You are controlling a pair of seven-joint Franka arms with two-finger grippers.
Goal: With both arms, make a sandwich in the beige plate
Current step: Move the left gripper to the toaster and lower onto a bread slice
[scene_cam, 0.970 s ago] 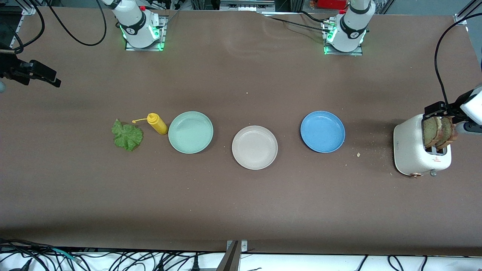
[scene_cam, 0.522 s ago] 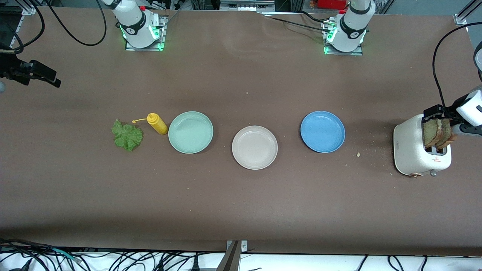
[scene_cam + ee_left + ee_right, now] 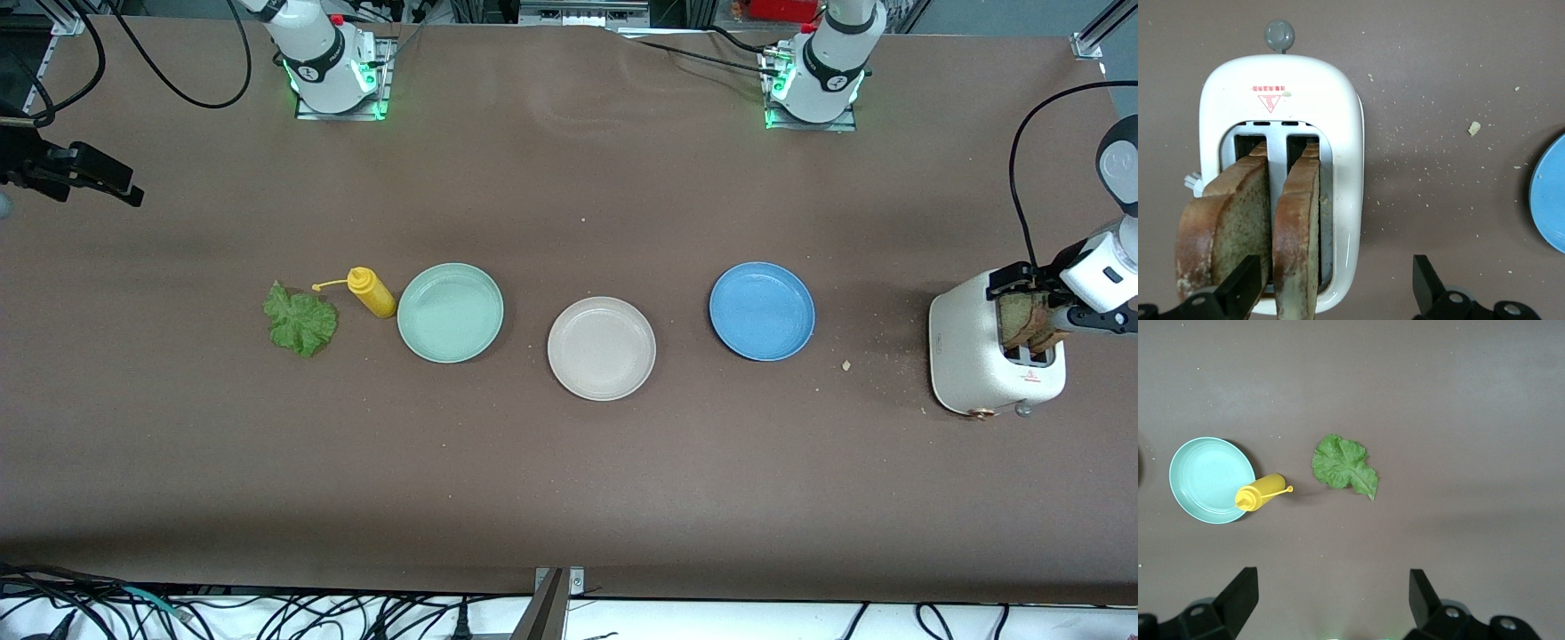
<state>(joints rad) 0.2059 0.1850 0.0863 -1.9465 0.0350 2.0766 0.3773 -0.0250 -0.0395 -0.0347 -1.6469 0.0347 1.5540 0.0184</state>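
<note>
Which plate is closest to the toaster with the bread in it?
The blue plate. It sits toward the left arm's end of the table, nearest the white toaster. The beige plate is in the middle and the mint-green plate lies farthest away.

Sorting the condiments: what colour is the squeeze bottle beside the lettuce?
Yellow. The squeeze bottle shows best in the right wrist view.

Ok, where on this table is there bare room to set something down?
The beige plate is bare. So is the wide strip of table between the row of plates and the front camera, and the strip between the plates and the arm bases. It is crowded where lettuce, mustard bottle and green plate cluster, and around the toaster.
</note>
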